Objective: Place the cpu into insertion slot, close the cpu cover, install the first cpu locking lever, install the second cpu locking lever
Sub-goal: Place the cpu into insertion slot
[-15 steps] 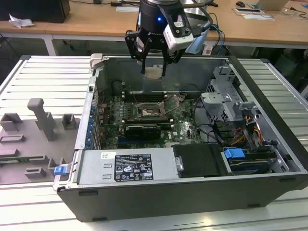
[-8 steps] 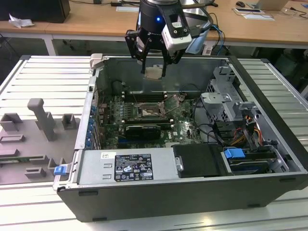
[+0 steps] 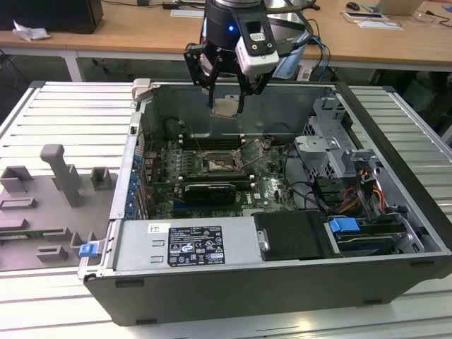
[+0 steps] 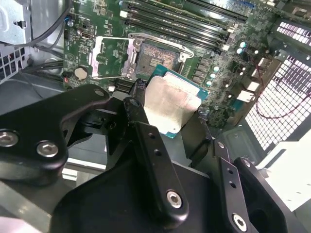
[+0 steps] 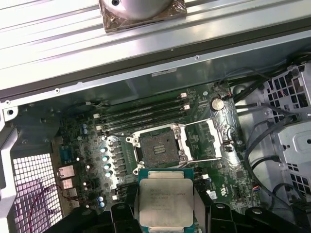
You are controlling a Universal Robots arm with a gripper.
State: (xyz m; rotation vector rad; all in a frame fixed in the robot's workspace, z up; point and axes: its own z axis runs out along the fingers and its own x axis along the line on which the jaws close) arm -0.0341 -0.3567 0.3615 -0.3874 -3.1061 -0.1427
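Gripper (image 3: 226,104) clamped on opposite edges of the cpu (image 5: 166,201), holding it well above the insertion slot (image 5: 158,147) inside the open computer case (image 3: 282,289), with the cpu cover (image 5: 216,138) folded aside, apparently to keep the socket clear.

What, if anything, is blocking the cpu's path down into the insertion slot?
Nothing visible. The gripper holds the cpu above the board; the insertion slot lies bare, and its cpu cover stands open to one side.
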